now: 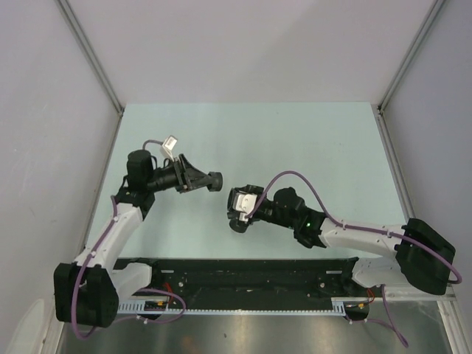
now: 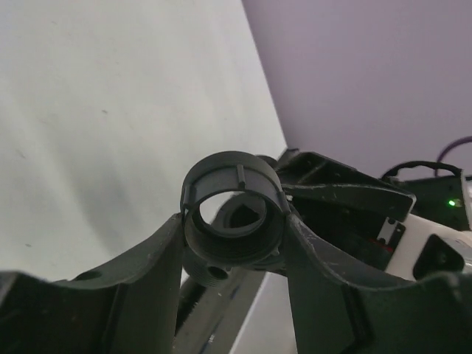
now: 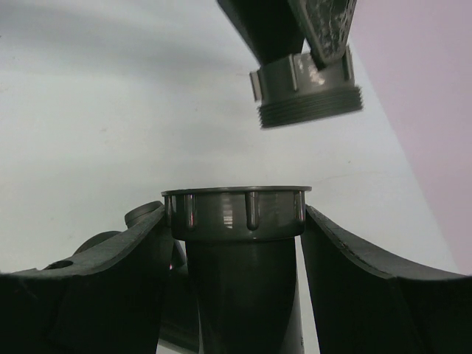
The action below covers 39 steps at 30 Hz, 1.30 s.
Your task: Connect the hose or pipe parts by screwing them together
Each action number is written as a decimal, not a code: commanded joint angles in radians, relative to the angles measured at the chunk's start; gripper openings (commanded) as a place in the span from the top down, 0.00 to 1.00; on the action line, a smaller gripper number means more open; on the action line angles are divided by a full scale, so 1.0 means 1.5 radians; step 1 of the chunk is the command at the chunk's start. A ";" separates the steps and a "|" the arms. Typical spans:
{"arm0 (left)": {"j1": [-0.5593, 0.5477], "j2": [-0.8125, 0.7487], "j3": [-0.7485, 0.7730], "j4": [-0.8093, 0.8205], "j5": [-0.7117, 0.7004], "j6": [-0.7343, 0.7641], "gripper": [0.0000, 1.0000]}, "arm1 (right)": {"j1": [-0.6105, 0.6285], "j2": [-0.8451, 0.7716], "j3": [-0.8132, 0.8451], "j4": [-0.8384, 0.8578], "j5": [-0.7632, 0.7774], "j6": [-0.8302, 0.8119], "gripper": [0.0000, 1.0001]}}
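Above the pale green table (image 1: 295, 140), the left arm (image 1: 122, 221) and right arm (image 1: 354, 237) stretch inward, wrists facing each other. The left gripper (image 2: 232, 221) pinches a short threaded fitting (image 3: 306, 92). The right gripper (image 3: 236, 221) clamps a ribbed-collar pipe (image 3: 236, 210), its mouth toward that thread. The two parts are near but apart.

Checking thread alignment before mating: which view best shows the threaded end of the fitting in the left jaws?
Right wrist: the threaded fitting sits side-on, clear of the collared pipe, with its threads plain to see. Left wrist looks down its bore, showing mainly a ring. Top external shows only a small dark stub.
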 commanded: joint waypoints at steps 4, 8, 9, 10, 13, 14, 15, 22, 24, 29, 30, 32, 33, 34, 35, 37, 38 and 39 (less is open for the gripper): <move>-0.007 -0.058 -0.043 0.166 0.100 -0.172 1.00 | 0.034 0.000 0.059 0.123 0.064 -0.067 0.72; -0.023 -0.057 -0.040 0.167 0.120 -0.178 1.00 | 0.038 -0.011 0.068 0.113 0.039 -0.071 0.72; -0.026 -0.052 -0.040 0.167 0.122 -0.179 1.00 | 0.038 -0.012 0.069 0.114 0.041 -0.072 0.72; -0.029 -0.050 -0.042 0.167 0.123 -0.186 1.00 | 0.038 -0.012 0.073 0.111 0.045 -0.073 0.73; -0.051 -0.046 -0.043 0.167 0.113 -0.189 1.00 | 0.037 -0.013 0.078 0.094 0.061 -0.092 0.73; -0.065 -0.044 -0.042 0.167 0.110 -0.190 1.00 | 0.037 -0.015 0.078 0.091 0.061 -0.097 0.73; -0.072 -0.042 -0.041 0.167 0.106 -0.189 1.00 | 0.036 -0.016 0.077 0.087 0.055 -0.098 0.73; -0.129 -0.021 -0.030 0.168 0.105 -0.177 1.00 | 0.031 -0.048 0.077 0.059 0.041 -0.100 0.74; -0.131 -0.018 -0.029 0.168 0.118 -0.171 1.00 | 0.025 -0.063 0.077 0.042 0.034 -0.101 0.75; -0.131 -0.008 -0.021 0.156 0.123 -0.155 1.00 | 0.019 -0.086 0.077 0.000 0.016 -0.117 0.74; -0.131 -0.005 -0.019 0.153 0.122 -0.150 1.00 | 0.019 -0.088 0.077 -0.014 0.011 -0.122 0.75; -0.131 0.006 -0.014 0.143 0.122 -0.138 1.00 | 0.018 -0.094 0.077 -0.030 0.001 -0.131 0.75; -0.131 0.010 -0.013 0.138 0.123 -0.135 1.00 | 0.018 -0.094 0.078 -0.040 -0.004 -0.134 0.75; -0.131 0.015 -0.008 0.134 0.125 -0.131 1.00 | 0.018 -0.093 0.078 -0.042 -0.010 -0.135 0.75; -0.131 0.022 -0.005 0.119 0.126 -0.117 1.00 | 0.019 -0.094 0.077 -0.045 -0.016 -0.137 0.75; -0.132 0.029 0.008 0.093 0.124 -0.094 1.00 | 0.022 -0.090 0.078 -0.054 -0.017 -0.145 0.75; -0.132 0.032 0.008 0.092 0.125 -0.093 1.00 | 0.026 -0.087 0.079 -0.062 -0.013 -0.149 0.75; -0.132 0.035 0.008 0.091 0.126 -0.092 1.00 | 0.028 -0.083 0.081 -0.067 -0.011 -0.151 0.75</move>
